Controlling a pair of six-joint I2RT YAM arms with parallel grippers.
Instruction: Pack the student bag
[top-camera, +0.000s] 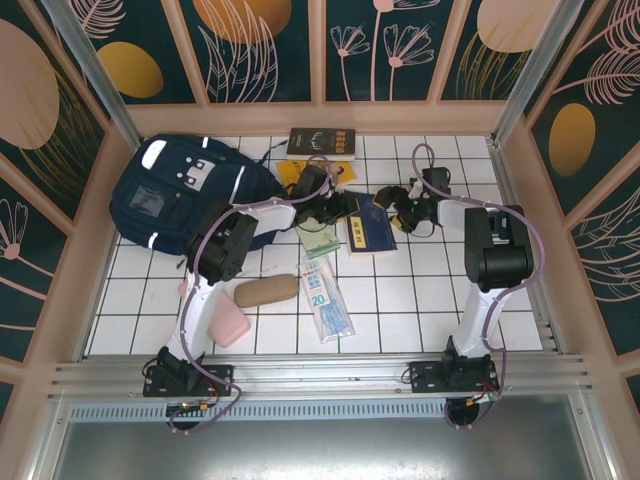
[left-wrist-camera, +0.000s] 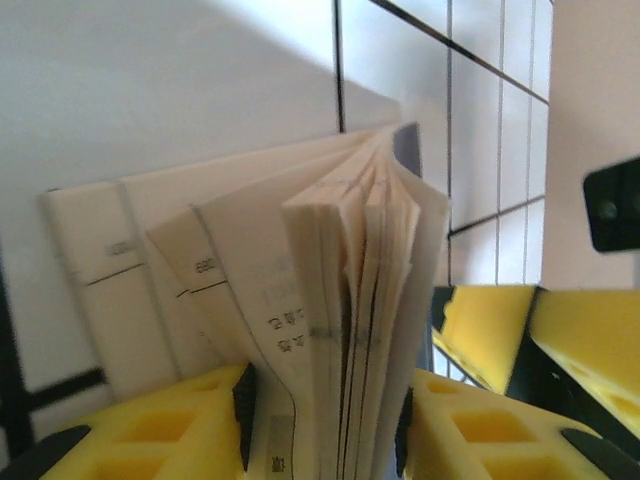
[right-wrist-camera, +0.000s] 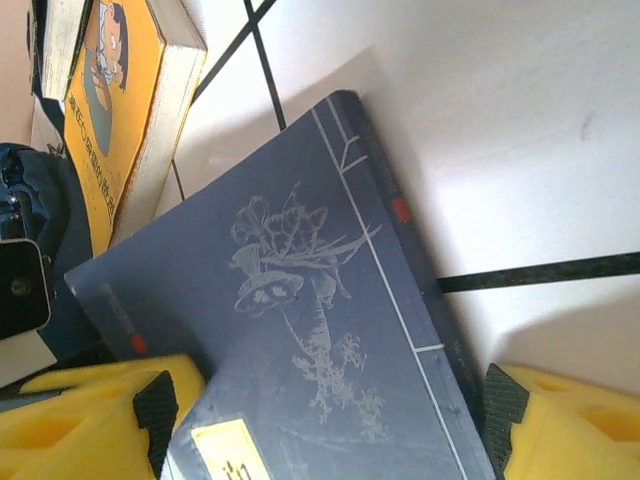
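Note:
The student bag (top-camera: 170, 195), a navy backpack with white stripes, lies at the back left of the tiled table. My left gripper (top-camera: 338, 210) is to its right. In the left wrist view that gripper (left-wrist-camera: 325, 415) is shut on a thin booklet (left-wrist-camera: 340, 300), whose cream pages fan out upward between the black pads. My right gripper (top-camera: 392, 205) is at the right edge of a dark blue notebook (top-camera: 370, 222). In the right wrist view its pads (right-wrist-camera: 505, 400) stand open on both sides of this flower-printed notebook (right-wrist-camera: 300, 300).
A black book (top-camera: 320, 143) lies by the back wall, and a yellow book (right-wrist-camera: 120, 110) beside the bag. Nearer the front are a brown pencil case (top-camera: 266, 290), a pink case (top-camera: 230, 325) and a clear packet of rulers (top-camera: 325, 305). Walls enclose the table.

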